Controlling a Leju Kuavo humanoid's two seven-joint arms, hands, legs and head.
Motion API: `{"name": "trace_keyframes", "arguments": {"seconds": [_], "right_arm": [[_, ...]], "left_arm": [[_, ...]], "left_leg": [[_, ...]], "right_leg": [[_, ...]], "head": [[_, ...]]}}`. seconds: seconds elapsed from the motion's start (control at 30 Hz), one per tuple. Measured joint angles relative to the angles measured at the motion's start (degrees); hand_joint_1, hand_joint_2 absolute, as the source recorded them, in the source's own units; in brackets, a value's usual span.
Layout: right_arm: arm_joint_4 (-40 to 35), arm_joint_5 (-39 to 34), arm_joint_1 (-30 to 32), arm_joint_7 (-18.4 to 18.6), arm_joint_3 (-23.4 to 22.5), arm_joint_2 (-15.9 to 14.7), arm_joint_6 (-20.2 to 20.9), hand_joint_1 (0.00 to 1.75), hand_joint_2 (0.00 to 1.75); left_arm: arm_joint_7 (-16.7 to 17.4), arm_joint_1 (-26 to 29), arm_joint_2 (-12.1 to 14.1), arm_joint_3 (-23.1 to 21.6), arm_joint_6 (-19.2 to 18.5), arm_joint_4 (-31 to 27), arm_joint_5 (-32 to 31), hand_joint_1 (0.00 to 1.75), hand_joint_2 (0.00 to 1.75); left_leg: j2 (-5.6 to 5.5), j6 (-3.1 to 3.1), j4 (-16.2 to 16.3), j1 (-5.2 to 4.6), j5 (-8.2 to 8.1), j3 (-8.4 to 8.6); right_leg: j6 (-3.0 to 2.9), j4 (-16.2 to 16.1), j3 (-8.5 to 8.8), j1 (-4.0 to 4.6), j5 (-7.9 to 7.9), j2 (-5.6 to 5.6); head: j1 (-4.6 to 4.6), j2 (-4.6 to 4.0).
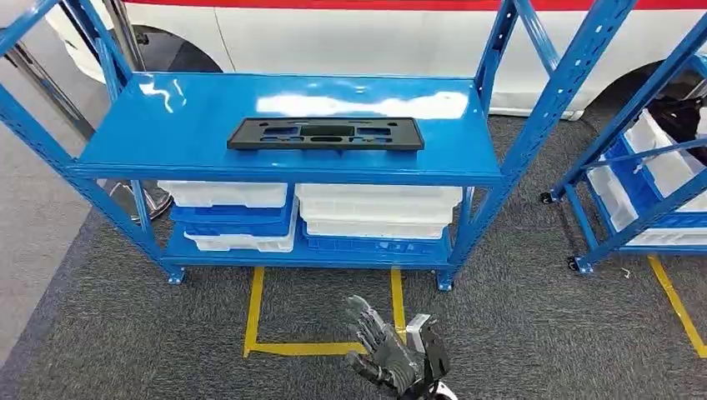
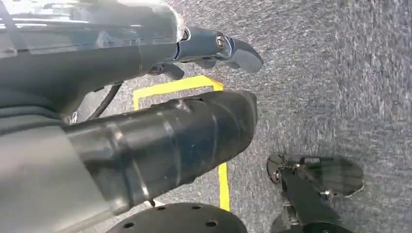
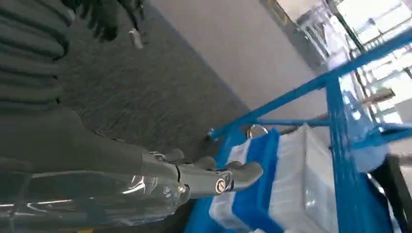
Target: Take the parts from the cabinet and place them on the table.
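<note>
In front of the rack (image 1: 288, 171), one hand (image 1: 392, 350) is held well above the grey carpet (image 1: 534, 333), fingers (image 1: 364, 317) spread and a little curled, holding nothing; it enters the head view right of centre, and I take it for the right hand. From the right wrist, that hand (image 3: 204, 177) shows its fingers stretched out and empty, close to the rack's lower end, where white and blue bins (image 3: 286, 184) sit stacked. The left hand (image 2: 214, 48) hangs over the carpet (image 2: 330, 73) too, with a thick thumb (image 2: 184, 136) in the foreground and the lighter fingers (image 2: 238, 51) extended beyond it, gripping nothing. Yellow tape (image 2: 175, 87) crosses the floor beneath it. The part (image 1: 325, 133), a flat black plastic plate with cut-outs, lies lengthwise on the rack's top shelf, roughly in the middle and nearer the front edge, well apart from both hands. Nothing touches it. On the shelf below, white trays (image 1: 379, 212) and blue trays (image 1: 233, 221) are stacked in two piles side by side. Yellow tape (image 1: 254, 312) marks out a box on the carpet in front of the rack, and the right hand hovers over its right corner. A second blue rack (image 1: 642, 167) with white bins stands to the right on castors. Behind both racks runs a white car body (image 1: 358, 37) with a red stripe.
</note>
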Motion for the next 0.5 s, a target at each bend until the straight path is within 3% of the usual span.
{"name": "trace_keyframes", "arguments": {"seconds": [0.03, 0.07, 0.1, 0.13, 0.17, 0.2, 0.3, 0.33, 0.37, 0.43, 0.47, 0.5], "right_arm": [[-0.61, -0.15, -0.14, -0.26, 1.55, -0.89, 0.53, 0.0, 0.0], [-1.22, -0.24, -0.3, -0.57, 3.02, -1.57, 1.07, 0.0, 0.0], [-1.83, -0.24, -0.52, -0.96, 4.34, -2.09, 1.68, 0.0, 0.0], [-2.29, -0.24, -0.77, -1.27, 5.24, -2.49, 2.03, 0.0, 0.0], [-2.53, -0.22, -1.17, -1.4, 6.13, -2.86, 2.33, 0.0, 0.0], [-3.02, -0.22, -1.37, -1.73, 6.71, -3.01, 2.56, 0.0, 0.0], [-4.22, 0.02, -1.46, -2.89, 7.97, -3.78, 2.88, 0.0, 0.0], [-4.59, 0.09, -1.5, -2.99, 8.28, -3.84, 2.99, 0.0, 0.0], [-4.96, 0.15, -1.71, -3.15, 8.65, -3.97, 3.21, 0.0, 0.0], [-5.24, 0.26, -2.17, -3.19, 9.33, -4.08, 3.69, 0.0, 0.0], [-5.35, 0.31, -2.22, -3.26, 9.7, -4.23, 3.8, 0.0, 0.0], [-5.37, 0.37, -2.21, -3.3, 9.98, -4.34, 3.93, 0.0, 0.0]], "left_arm": [[0.09, -0.01, -0.04, 0.0, 0.0, 0.0, 0.0, 0.0, 0.0], [0.26, -0.07, -0.11, 0.0, -0.02, 0.0, -0.04, 0.0, 0.0], [0.41, -0.13, -0.24, 0.0, -0.04, 0.02, -0.15, 0.0, 0.0], [0.55, -0.18, -0.35, 0.0, -0.07, 0.02, -0.17, 0.0, 0.0], [0.66, -0.33, -0.35, 0.02, -0.07, 0.02, -0.17, 0.0, 0.0], [0.7, -0.46, -0.37, 0.02, -0.07, 0.02, -0.22, 0.0, 0.0], [0.72, -0.83, -0.55, 0.04, -0.11, 0.13, -0.28, 0.0, 0.0], [0.72, -0.92, -0.57, 0.02, -0.11, 0.15, -0.33, 0.0, 0.0], [0.72, -1.0, -0.57, 0.02, -0.11, 0.15, -0.39, 0.0, 0.0], [0.72, -1.08, -0.57, 0.02, -0.11, 0.15, -0.46, 0.0, 0.0], [0.74, -1.08, -0.57, 0.02, -0.11, 0.17, -0.5, 0.0, 0.0], [0.81, -1.01, -0.57, 0.02, -0.11, 0.17, -0.52, 0.0, 0.0]], "left_leg": [[-0.01, -0.23, 0.07, 0.15, -0.26, 0.25], [-0.01, -0.53, 0.21, 0.39, -0.6, 0.62], [-0.03, -0.88, 0.47, 0.66, -1.07, 1.09], [-0.02, -1.34, 0.83, 0.75, -1.67, 1.36], [-0.01, -1.89, 1.1, 0.31, -2.04, 0.95], [-0.06, -2.27, 1.51, 0.15, -2.21, 0.82], [0.41, -3.17, 1.15, 0.4, -2.41, 1.17], [-0.08, -3.34, 1.53, 0.61, -3.15, 1.09], [-1.04, -3.19, 3.89, 0.57, -4.64, 0.12], [-1.88, -2.99, 13.55, 0.4, -8.89, -4.99], [-2.07, -2.93, 18.09, 0.29, -10.26, -7.57], [-2.11, -2.77, 20.83, 0.19, -10.28, -9.42]], "right_leg": [[0.21, -1.37, 0.23, -0.2, 1.98, -0.01], [0.37, -4.98, 1.75, -0.39, 4.73, -0.05], [0.55, -10.41, 4.25, -0.59, 7.99, -0.22], [0.71, -15.37, 6.18, -0.82, 9.78, -0.78], [0.52, -15.38, 6.58, -0.01, 8.51, -0.93], [-0.6, -15.92, 6.76, -0.29, 8.17, -0.79], [-1.94, -15.56, 6.17, -0.01, 7.83, -0.15], [-2.35, -15.82, 6.45, -0.21, 7.85, -0.06], [-2.72, -15.84, 6.59, -0.12, 7.74, 0.01], [-3.21, -15.84, 6.66, 0.21, 7.53, 0.24], [-3.36, -15.82, 6.71, 0.46, 7.44, 0.37], [-3.52, -15.81, 6.88, 0.77, 7.33, 0.59]], "head": [[0.0, 0.0], [-0.04, 0.0], [0.02, 0.0], [0.0, 0.0], [0.22, 0.0], [0.15, 0.0], [0.13, 0.0], [0.07, 0.0], [0.11, 0.0], [0.07, 0.0], [0.09, 0.0], [0.07, 0.0]]}}
